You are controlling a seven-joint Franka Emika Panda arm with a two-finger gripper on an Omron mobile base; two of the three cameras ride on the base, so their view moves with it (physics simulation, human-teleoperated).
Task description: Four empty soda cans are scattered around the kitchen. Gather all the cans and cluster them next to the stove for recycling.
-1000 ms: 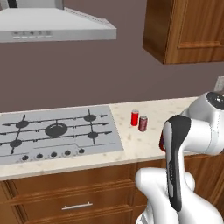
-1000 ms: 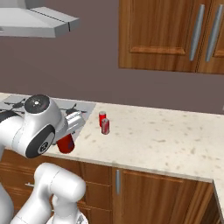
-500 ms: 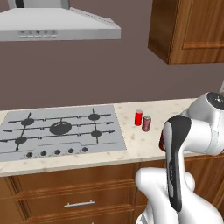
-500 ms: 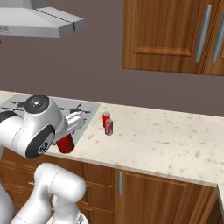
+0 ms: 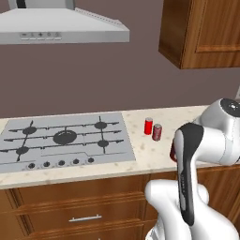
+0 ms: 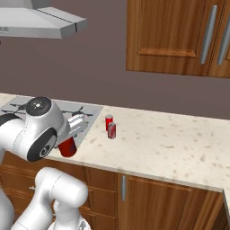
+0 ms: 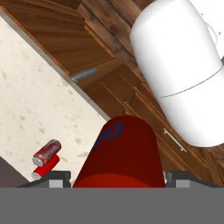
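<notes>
Two red cans [image 5: 153,129] stand beside the stove [image 5: 63,141].

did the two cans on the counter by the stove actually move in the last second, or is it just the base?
No. The two cans shifted rightward in frame, but so did the stove; their gap to the stove's right edge looks unchanged. The base moved, not the cans.

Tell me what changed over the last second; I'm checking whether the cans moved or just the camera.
The base drove left, so the stove and the two cans beside it slid right in both base views; that is camera motion. The pair kept its place by the stove. The pincer stayed closed on the third red can, arm pose unchanged.
</notes>
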